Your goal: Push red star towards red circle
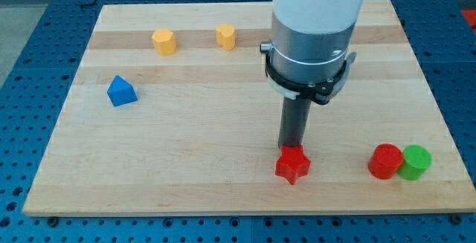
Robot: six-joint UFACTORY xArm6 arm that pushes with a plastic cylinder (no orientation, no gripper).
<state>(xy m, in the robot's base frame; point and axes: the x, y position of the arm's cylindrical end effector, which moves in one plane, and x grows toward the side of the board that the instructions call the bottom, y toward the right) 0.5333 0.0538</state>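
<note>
The red star (292, 164) sits near the bottom edge of the wooden surface (223, 124), and it is the landmark here. The dark rod comes straight down just above the star in the view, and the tip (290, 147) is right at the star's top edge. It looks like it is touching, but that is hard to be sure of. The end effector is only this plain rod. It has no parts that open or pinch, and it holds nothing.

The red circle (385, 161) is to the right of the star, at about the same height and well apart from it. A green circle (415, 162) touches the red circle on its far side from the star.

Far up and left of the star are a yellow heart (225, 36) and a yellow block (164, 41) of unclear shape. A blue triangle-like block (121, 91) lies far left of the star, a bit higher.
</note>
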